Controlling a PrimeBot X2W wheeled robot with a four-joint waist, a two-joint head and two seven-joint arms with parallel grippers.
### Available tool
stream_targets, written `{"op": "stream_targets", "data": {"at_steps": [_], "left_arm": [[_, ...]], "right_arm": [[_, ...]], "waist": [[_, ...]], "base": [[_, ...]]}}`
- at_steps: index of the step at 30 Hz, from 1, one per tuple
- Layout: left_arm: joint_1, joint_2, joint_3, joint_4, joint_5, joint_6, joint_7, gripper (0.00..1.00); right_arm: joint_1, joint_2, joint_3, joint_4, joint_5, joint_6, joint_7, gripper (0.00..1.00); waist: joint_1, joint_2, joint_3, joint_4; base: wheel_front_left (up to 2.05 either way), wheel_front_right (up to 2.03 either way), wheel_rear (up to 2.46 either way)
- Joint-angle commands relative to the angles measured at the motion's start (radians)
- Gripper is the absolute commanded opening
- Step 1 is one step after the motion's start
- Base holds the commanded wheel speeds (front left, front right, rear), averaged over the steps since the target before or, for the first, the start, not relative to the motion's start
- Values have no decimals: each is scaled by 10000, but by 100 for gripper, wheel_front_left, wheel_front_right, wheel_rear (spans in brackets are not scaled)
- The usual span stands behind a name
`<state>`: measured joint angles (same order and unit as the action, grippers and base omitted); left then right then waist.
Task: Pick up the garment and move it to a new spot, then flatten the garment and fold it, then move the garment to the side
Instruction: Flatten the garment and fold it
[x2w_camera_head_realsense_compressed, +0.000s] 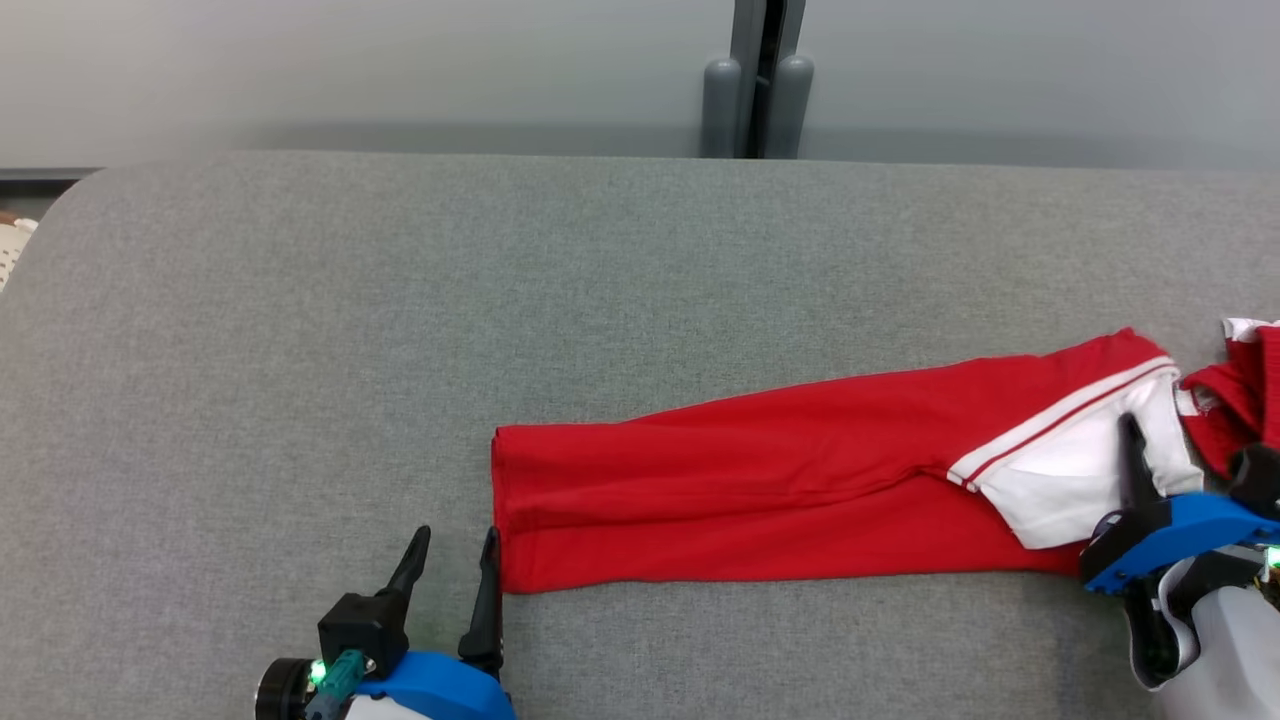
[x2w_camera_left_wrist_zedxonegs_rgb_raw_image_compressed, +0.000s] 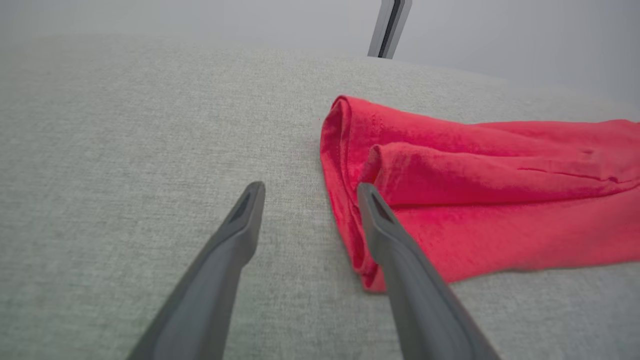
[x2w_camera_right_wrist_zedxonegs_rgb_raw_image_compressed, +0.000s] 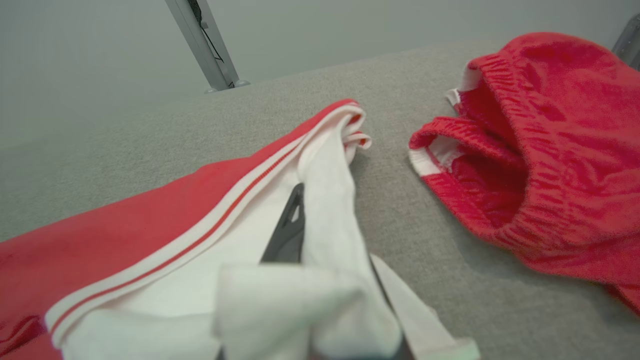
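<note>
Well, the left tool (x2w_camera_head_realsense_compressed: 456, 535) stood with its two dark fingers spread. It was at the folded red end of the garment (x2w_camera_head_realsense_compressed: 760, 480). One finger (x2w_camera_left_wrist_zedxonegs_rgb_raw_image_compressed: 385, 235) was right against that end's near corner, and the other was over the bare grey worktop (x2w_camera_head_realsense_compressed: 300, 330) just off the garment. Nothing lay between them but the grey surface.

The right tool (x2w_camera_right_wrist_zedxonegs_rgb_raw_image_compressed: 340, 235) was at the garment's opposite end, in among the white cloth. One dark finger (x2w_camera_head_realsense_compressed: 1132, 450) rose up against the white panel. From the wrist the white fabric lay draped across the space between the fingers and hid most of it. The tool was pinching the cloth, not merely standing in it.

The garment itself lay stretched out long and fairly flat, folded lengthwise, with a soft ridge running along its red part. Its white end was trimmed with a white band and a thin red stripe.

Just past that white end, with a strip of grey worktop between, a bunched red piece (x2w_camera_head_realsense_compressed: 1240, 395) with a ribbed, gathered edge sat in a heap. Whether it belonged to the same garment I couldn't say.

Well beyond the garment, past the worktop's far edge, a grey post (x2w_camera_head_realsense_compressed: 757, 90) stood against a pale wall (x2w_camera_head_realsense_compressed: 350, 70).
</note>
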<state>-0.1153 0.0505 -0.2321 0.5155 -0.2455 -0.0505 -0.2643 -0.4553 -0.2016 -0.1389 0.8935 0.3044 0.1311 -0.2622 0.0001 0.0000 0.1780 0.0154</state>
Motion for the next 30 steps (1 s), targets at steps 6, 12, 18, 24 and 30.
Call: {"op": "stream_targets", "data": {"at_steps": [6, 12, 18, 24, 30], "left_arm": [[167, 4, -262, 102, -168, 9, 3, 100], [211, 4, -526, 170, -249, -48, 3, 100], [279, 3, -696, 266, -272, -22, 2, 100], [424, 3, -766, 365, -277, 0, 3, 100], [567, -1, -650, 408, -276, 43, 3, 100]], "right_arm": [[1086, 823, 152, -2220, -478, -4, -23, 0], [1776, 1336, 1651, -3448, 99, -4, -24, 0], [1793, 1488, 3327, -3662, 890, -4, -27, 0], [1273, 1496, 4673, -3317, 1701, -4, -27, 0], [777, 1488, 5765, -3100, 2662, -4, -27, 100]], "waist": [[-1, 0, -284, 31], [-1, 0, -422, 523], [-1, 0, -513, 1416], [-1, 0, -574, 2339], [-1, 0, -679, 2596]], "base": [[0, 0, 0], [0, 0, 0], [0, 0, 0], [0, 0, 0], [0, 0, 0]]}}
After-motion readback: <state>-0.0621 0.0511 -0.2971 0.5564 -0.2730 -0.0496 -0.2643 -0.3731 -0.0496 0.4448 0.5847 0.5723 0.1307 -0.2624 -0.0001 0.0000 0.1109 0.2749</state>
